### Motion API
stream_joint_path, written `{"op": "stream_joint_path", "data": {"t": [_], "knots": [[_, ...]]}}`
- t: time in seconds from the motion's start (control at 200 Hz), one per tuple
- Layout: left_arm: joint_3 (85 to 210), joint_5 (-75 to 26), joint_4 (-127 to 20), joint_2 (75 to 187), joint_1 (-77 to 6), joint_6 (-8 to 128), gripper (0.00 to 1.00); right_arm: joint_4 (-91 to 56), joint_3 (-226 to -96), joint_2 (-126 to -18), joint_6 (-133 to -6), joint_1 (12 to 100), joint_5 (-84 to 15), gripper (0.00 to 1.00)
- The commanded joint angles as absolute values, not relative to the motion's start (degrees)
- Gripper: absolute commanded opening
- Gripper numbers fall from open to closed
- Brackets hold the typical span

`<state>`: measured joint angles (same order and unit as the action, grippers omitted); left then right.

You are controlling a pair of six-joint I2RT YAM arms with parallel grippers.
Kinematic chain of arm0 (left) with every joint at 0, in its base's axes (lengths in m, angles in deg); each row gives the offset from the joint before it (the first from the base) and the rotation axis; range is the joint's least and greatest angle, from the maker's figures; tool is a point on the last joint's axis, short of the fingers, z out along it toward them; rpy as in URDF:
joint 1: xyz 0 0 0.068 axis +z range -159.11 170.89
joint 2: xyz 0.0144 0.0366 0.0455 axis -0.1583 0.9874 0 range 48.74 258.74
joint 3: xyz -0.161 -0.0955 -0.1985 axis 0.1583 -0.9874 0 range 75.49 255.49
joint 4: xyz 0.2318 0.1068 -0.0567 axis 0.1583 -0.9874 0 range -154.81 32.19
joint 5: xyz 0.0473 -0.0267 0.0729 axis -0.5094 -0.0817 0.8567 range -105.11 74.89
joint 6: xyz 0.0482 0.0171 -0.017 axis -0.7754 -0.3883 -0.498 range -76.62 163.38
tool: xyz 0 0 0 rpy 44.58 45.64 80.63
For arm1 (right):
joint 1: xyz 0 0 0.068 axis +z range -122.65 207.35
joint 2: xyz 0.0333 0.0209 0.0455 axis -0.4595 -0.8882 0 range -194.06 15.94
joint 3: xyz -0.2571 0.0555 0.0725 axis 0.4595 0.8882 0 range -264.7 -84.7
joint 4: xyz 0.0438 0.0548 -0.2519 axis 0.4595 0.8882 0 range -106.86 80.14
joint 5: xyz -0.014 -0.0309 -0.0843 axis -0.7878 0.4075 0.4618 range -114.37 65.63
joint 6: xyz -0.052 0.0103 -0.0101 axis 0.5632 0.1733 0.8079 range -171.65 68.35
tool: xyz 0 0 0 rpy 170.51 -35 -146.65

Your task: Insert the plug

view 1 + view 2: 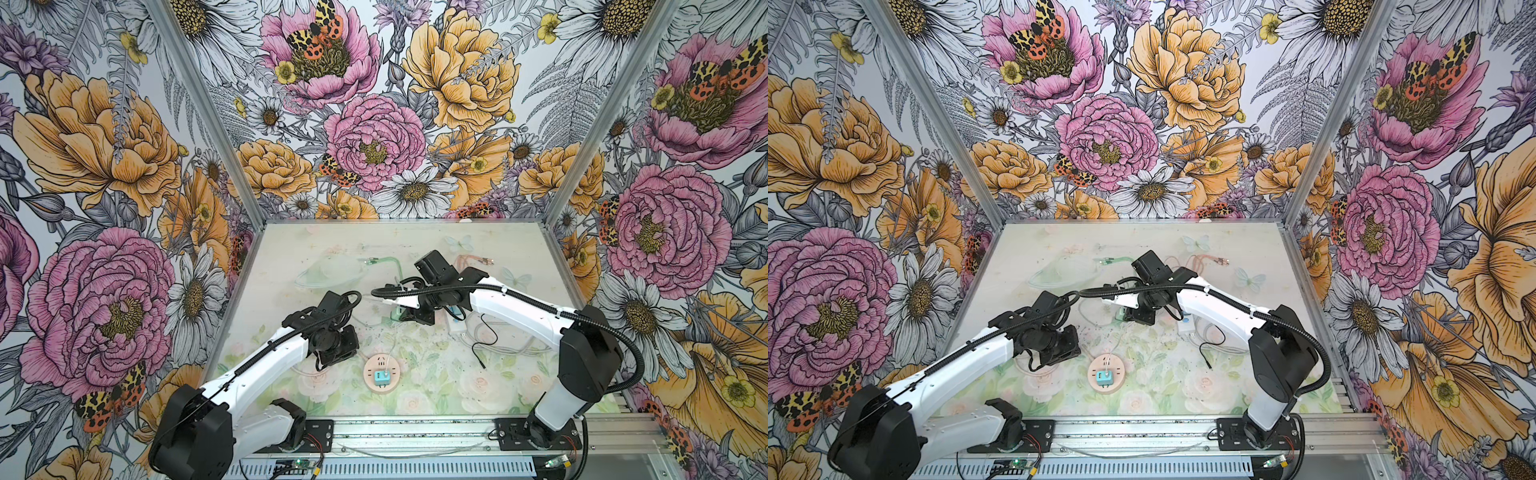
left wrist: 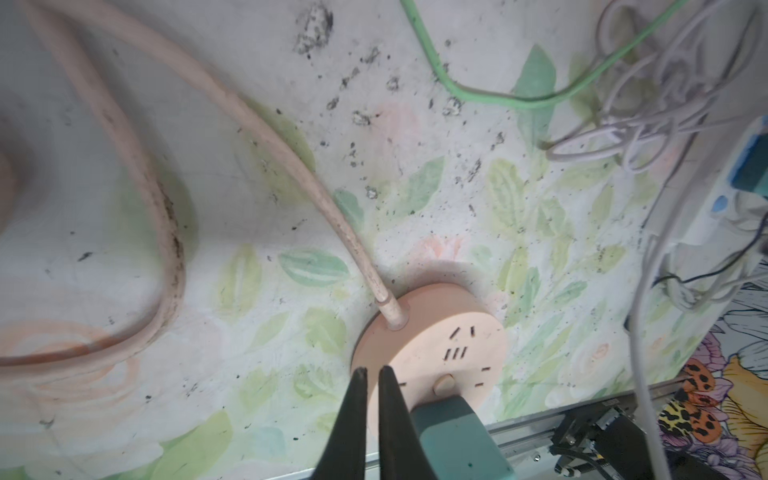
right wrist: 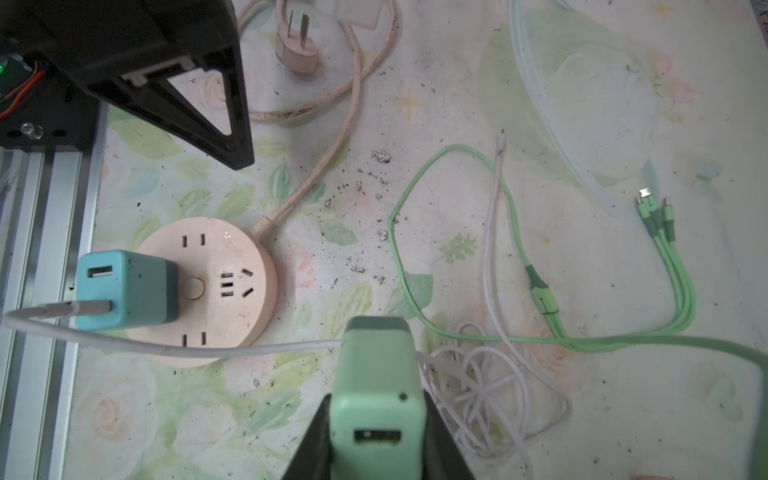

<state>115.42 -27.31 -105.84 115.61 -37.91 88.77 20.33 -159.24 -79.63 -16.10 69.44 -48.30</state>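
Mint-green cube charger plug (image 3: 376, 361) is clamped between the jaws of the right gripper (image 3: 377, 401), USB port towards the camera, prongs hidden; in a top view the plug (image 1: 396, 315) sits at centre frame. The round pink plastic socket hub (image 1: 372, 362) lies lower centre, well apart from it; a teal cube charger (image 3: 124, 291) is already seated on one side. The left gripper (image 2: 373, 370) is closed on nothing, tips at the hub rim beside the teal charger; contact unclear. Reads as the carry step. Next: bring the plug over a free two-slot pair (image 3: 193, 240); square the prongs; press straight down; the hub likely needs bracing.
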Motion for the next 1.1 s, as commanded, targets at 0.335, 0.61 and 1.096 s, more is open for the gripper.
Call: {"op": "stream_joint_path", "data": {"t": [0.335, 0.61, 1.096], "knots": [[111.2, -25.7, -96.0, 124.2, -40.3, 92.6, 0.09, 18.0, -158.4, -76.7, -15.6, 69.6, -48.8, 0.0], [113.8, -21.2, -92.4, 130.8, -38.7, 93.1, 0.09, 18.0, -157.1, -74.7, -16.1, 69.0, -52.0, 0.0], [141.4, -22.3, -93.6, 159.2, -36.1, 80.1, 0.09, 17.9, -155.2, -73.9, -17.9, 67.5, -50.8, 0.0]]}}
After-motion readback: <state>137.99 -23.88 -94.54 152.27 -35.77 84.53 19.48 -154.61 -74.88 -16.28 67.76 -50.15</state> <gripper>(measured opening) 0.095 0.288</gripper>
